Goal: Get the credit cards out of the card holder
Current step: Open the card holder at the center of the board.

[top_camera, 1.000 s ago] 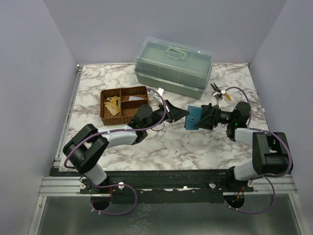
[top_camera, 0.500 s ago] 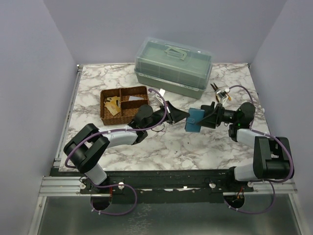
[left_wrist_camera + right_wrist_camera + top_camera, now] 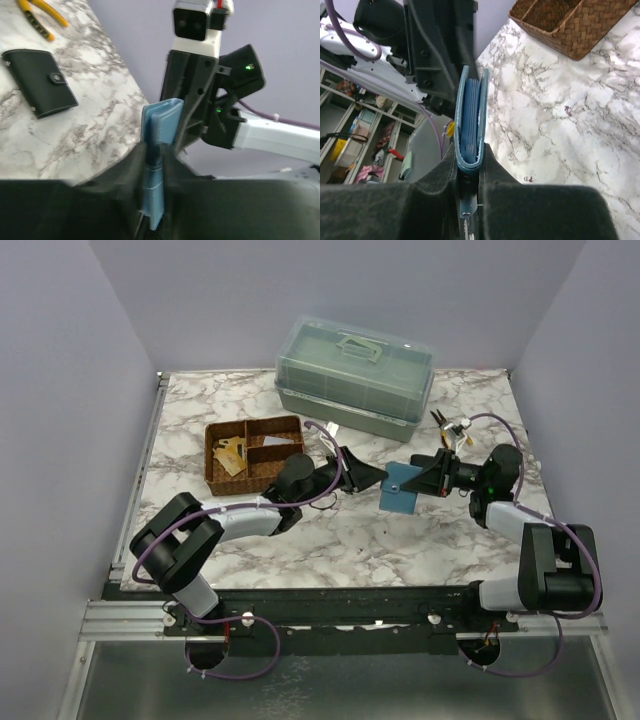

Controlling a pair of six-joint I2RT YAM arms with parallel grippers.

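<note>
white-and-grey marbled table [image 3: 330, 540], lavender walls on 3 sides. item 1: card holder [image 3: 400, 490], teal-blue, held in the air over the middle of the table, between the 2 arms, folded almost shut. item 2: left gripper [image 3: 152, 155], fingers just opening to let go of 1 edge of the card holder. item 3: right gripper [image 3: 469, 160], fingers clamped on the opposite, folded spine end; the 2 claws meet nose to nose with the holder between them. item 4: credit cards, none showing at the holder; the right wrist view looks edge-on into the fold and only blue layers appear, so how many sit inside cannot be told. item 5: wicker basket [image 3: 283, 425], divided, left of centre; flat tan pieces [image 3: 230, 455] lie in its left compartment, possibly cards, too small to confirm. item 6: grey-green toolbox [image 3: 355, 375] with handle, at the far edge. item 7: yellow-handled pliers [image 3: 42, 17] and black wallet [image 3: 40, 82] with snap tab, lying on the table apart from the holder. status, as judged: holder lifted and held by the right arm, the left one letting go; it is not yet spread open and no card is being drawn, so the extraction itself looks largely left to do.
</note>
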